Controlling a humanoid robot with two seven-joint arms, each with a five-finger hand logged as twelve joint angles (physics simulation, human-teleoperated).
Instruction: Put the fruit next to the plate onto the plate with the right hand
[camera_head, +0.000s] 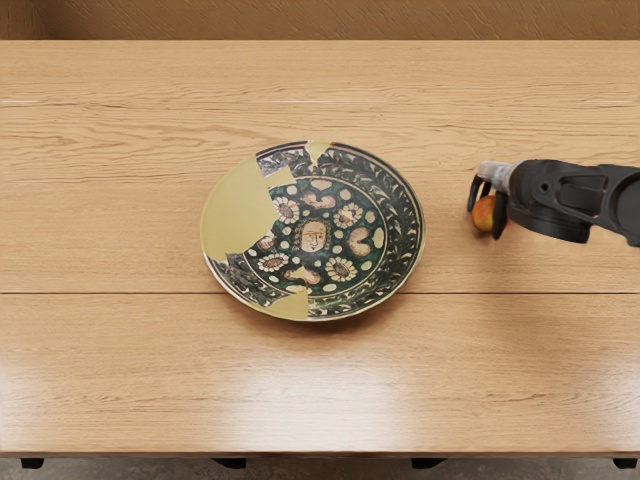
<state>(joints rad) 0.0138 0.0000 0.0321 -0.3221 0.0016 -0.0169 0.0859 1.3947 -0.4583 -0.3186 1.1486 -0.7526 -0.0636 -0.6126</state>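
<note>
Light oak-grain wooden tabletop (120, 350) is filling most of the head view, plank seams running 9 to 3 o'clock. A brown strip of wall (320, 18) is showing along the 12 o'clock edge. Small dark feet (30, 463) are peeking out under the front edge at 6 o'clock.

Centre: round ceramic plate (240, 205), dark green with cream flowers, scroll border and a small painted face in the middle, is lying flat on the tabletop. Plain mustard-yellow patches are covering its 9 to 11 o'clock portion and a sliver of rim at 6 o'clock.

At 3 o'clock of the plate, apart from its rim: small round orange-yellow fruit (483, 214). It is sitting off the plate, low over the tabletop, a faint shadow just below it at 6 o'clock. Whether it is touching the wood I cannot tell.

Right robot hand (490, 205), black with a pale grey knuckle part, is jutting in from the 3 o'clock edge on a thick dark forearm (590, 200). Its fingers (498, 218) are curling round the fruit, one on the plate side and one on the arm side, so the fruit is showing only between them.
</note>
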